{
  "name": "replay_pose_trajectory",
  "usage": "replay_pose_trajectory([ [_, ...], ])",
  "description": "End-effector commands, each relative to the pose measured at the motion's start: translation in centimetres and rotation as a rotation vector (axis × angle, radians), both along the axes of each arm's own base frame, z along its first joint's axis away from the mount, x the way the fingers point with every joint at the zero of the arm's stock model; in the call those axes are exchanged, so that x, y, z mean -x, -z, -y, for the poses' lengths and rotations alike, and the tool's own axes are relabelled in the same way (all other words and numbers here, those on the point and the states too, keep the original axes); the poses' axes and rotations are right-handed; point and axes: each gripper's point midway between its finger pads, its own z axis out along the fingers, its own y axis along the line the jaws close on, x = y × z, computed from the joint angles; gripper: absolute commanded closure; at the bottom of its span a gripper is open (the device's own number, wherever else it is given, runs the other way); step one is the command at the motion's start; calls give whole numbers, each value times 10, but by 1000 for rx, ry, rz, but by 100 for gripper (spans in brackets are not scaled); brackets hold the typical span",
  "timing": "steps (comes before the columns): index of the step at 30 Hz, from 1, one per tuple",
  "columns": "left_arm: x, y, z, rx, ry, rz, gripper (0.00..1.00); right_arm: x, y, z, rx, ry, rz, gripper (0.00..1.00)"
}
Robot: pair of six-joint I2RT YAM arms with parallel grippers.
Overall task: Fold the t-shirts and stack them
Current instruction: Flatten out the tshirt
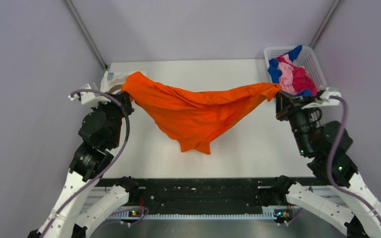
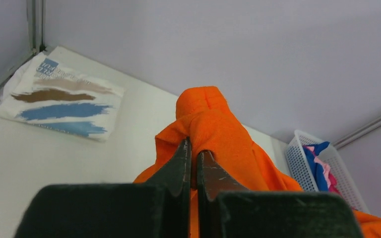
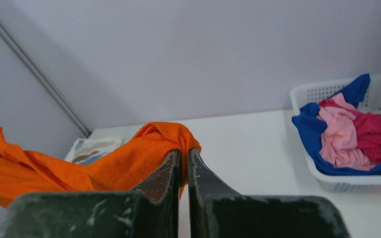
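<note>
Top external view shows the left gripper (image 2: 192, 148) closed on one corner of the orange t-shirt (image 2: 213, 126), the right gripper (image 3: 181, 154) on the other, cloth sagging over the table (image 1: 258, 144), so too much pull may slip a thin pinch.

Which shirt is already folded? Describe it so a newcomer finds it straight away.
Go to the far left corner of the white table, beyond the left gripper. A folded white t-shirt lies flat there. Unlike the plain orange t-shirt strung from that gripper to the right gripper and the crumpled shirts in the basket, it carries brown and blue brush streaks.
</note>
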Motion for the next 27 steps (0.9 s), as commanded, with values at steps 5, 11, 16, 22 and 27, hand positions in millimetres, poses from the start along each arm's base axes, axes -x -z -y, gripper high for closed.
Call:
replay_pose_trajectory([
  [5, 53, -109, -22, 55, 36, 305, 100, 60, -116, 4, -67, -227, 303, 100],
  [11, 73, -138, -24, 50, 78, 382, 100, 78, -136, 8, -63, -279, 349, 100],
  [16, 37, -123, -18, 18, 10, 297, 100, 53, -118, 9, -14, -181, 275, 100],
  [22, -75, -56, 0, -101, -157, 27, 100, -23, -38, 12, 124, 159, 61, 100],
  [27, -197, 56, 7, -89, -111, -217, 100, -76, 83, 2, 204, 239, -180, 100],
])
